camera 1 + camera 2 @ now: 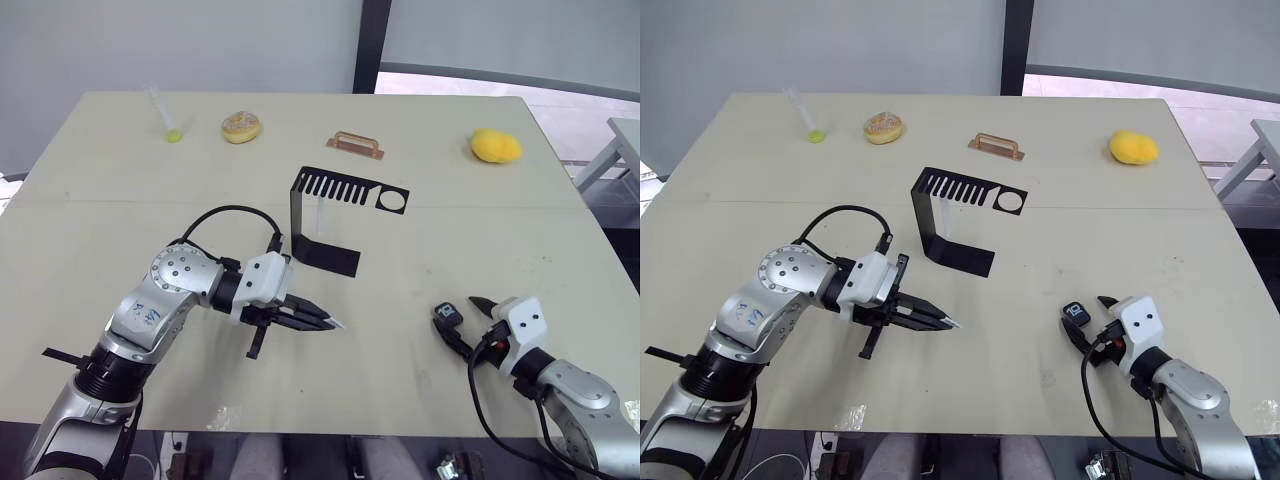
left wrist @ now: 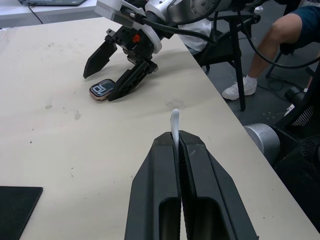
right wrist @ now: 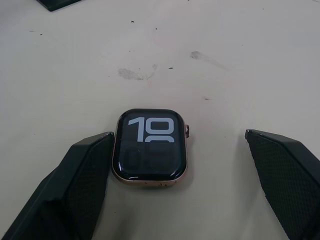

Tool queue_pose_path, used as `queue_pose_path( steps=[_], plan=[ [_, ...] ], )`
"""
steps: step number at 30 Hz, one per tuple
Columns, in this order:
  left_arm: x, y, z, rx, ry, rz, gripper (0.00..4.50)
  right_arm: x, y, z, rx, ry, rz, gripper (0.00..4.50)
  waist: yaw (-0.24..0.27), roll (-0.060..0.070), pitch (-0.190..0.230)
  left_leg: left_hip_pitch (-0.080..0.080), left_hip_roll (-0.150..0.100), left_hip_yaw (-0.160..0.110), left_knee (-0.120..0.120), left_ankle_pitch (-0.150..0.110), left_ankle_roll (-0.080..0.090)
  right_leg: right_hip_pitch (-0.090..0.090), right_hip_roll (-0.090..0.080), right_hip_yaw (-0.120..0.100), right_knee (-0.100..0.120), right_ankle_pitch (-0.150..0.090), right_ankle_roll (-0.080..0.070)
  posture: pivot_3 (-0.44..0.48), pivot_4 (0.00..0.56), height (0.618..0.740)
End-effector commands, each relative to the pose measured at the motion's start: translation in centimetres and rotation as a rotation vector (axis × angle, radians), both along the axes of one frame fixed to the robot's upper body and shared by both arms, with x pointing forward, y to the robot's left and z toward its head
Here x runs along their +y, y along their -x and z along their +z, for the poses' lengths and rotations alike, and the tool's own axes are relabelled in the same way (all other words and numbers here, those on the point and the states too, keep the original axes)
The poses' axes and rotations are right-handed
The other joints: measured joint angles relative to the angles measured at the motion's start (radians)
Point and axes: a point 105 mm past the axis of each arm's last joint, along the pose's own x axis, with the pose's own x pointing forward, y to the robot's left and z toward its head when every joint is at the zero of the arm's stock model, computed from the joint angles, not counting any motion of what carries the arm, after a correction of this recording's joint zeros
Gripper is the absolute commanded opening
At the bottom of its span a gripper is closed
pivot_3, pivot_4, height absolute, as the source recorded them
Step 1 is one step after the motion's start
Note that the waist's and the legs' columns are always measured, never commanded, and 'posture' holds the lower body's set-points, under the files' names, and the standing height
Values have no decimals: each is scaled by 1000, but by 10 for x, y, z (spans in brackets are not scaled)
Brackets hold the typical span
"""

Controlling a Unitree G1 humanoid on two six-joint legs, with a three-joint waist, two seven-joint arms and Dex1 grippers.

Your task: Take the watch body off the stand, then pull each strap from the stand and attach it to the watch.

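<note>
Left pincer (image 1: 322, 321): clamped flat on a slim white rubbery strap (image 2: 174, 123), only its tip poking out past the black fingertips; held low over the worktop (image 1: 120, 200), pointing towards the right arm, probably to bring the band to the case

Right pincer (image 3: 180, 175): spread wide, gripping nothing; one finger touching the side of the case, the other well apart, so placed to straddle and grip it, to pick it up

Watch body (image 3: 151, 147): small rounded-square black smartwatch case with rose-metal rim and white digits, lying face up on the worktop near the front right edge, already off the stand, between the right fingers

Stand (image 1: 330, 215): black thin-metal C-shaped bracket with comb slots and one round hole, upright on its flat foot mid-worktop, well apart from the case; a thin pale strip (image 1: 320, 212) under the comb, possibly the second strap, too faint to be sure

Step in hand: likely carrying the first strap across for attachment

Next move calls for: the right fingers closing on the case and lifting it off the worktop, before lining the strap end up with its slot

Risk: loose case skidding on the smooth surface when pushed

Bystanders: clear tube with green tip (image 1: 166, 118), pale round lump (image 1: 241, 127), copper-coloured handle bar (image 1: 355, 145), yellow lump (image 1: 496, 147), all along the far edge, out of the way
</note>
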Motion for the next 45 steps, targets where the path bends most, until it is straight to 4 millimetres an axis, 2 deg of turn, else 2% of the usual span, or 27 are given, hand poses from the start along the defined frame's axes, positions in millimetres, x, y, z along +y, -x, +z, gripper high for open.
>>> queue_pose_path(
  steps=[1, 6, 7, 8, 12, 13, 18, 23, 27, 30, 34, 41, 45],
  plan=[
    [0, 1, 9, -51, 5, -11, 0, 3, 7, -8, 38, -12, 30, 4450, 0, 0, 0, 0, 0, 0, 0, 0, 0, 0, 0, 0, 0, 0, 0, 0, 150, 740],
    [0, 1, 9, -51, 3, -10, 0, 1, 8, -11, 43, -9, 23, 4450, 0, 0, 0, 0, 0, 0, 0, 0, 0, 0, 0, 0, 0, 0, 0, 0, 150, 740],
    [0, 1, 9, -51, 3, -10, 0, 1, 8, -12, 44, -10, 22, 3913, 1, 0, 0, 0, 0, 0, 0, 0, 0, 0, 0, 0, 0, 0, 0, 0, 150, 740],
    [0, 1, 9, -51, 2, -10, 0, 1, 8, -12, 44, -11, 23, 3618, 1, 0, 0, 0, 0, 0, 0, 0, 0, 0, 0, 0, 0, 0, 0, 0, 150, 740],
    [0, 1, 9, -50, 3, -12, 0, 2, 8, -13, 41, -20, 32, 1669, 1, 0, 0, 0, 0, 0, 1, 0, 0, 1, 0, 0, 0, 0, 0, 0, 150, 740],
    [0, 1, 9, -51, 3, -13, 0, 3, 9, -14, 43, -25, 35, 1510, 1, 0, 0, 0, 0, 0, 1, 0, 0, 1, 0, 0, 0, 0, 0, 0, 150, 740],
    [-1, 0, 8, -55, 4, -15, 0, 4, 9, -15, 41, -39, 51, 1513, 1, 0, 0, 0, 0, 0, 1, 0, 0, 1, 0, 0, 0, 0, 0, 0, 150, 740],
    [5, -2, 11, -86, 13, 5, 0, 7, 1, 13, -24, -67, 79, 1513, 0, 0, 0, 0, 0, 0, 1, 0, 0, 1, 0, 0, 0, 0, 0, 0, 150, 740],
    [25, -8, 22, -160, 51, 82, 0, 35, 2, 37, 72, -254, 185, 1513, -6, 1, 0, 0, 0, 0, 1, 0, 0, 0, 0, 0, 1, 0, 0, 0, 150, 740],
    [44, -13, 22, -249, 9, 134, 0, 62, 6, 44, 230, -367, 305, 1513, -7, 1, 1, 0, 2, 0, 1, 0, 0, 0, 1, 0, 2, 0, 0, 0, 150, 740],
    [58, -17, 25, -359, -20, 171, 0, 92, 11, 49, 437, -505, 430, 1513, 0, 0, 1, -1, 1, -1, 1, 0, 0, -1, 0, -1, 1, 0, 0, 0, 150, 740],
    [64, -12, 26, -471, -72, 137, 0, 126, 4, 57, 653, -696, 514, 1513, -1, 0, 1, -3, 1, -1, 1, -1, 2, -1, -2, -2, 0, 0, 0, 0, 150, 740],
    [51, -11, 27, -499, -59, 108, 0, 139, 0, 61, 703, -764, 530, 1513, -2, 0, 1, -3, 1, -1, 1, -1, 3, -2, -2, -2, 2, 0, 0, 0, 150, 740]
  ],
)
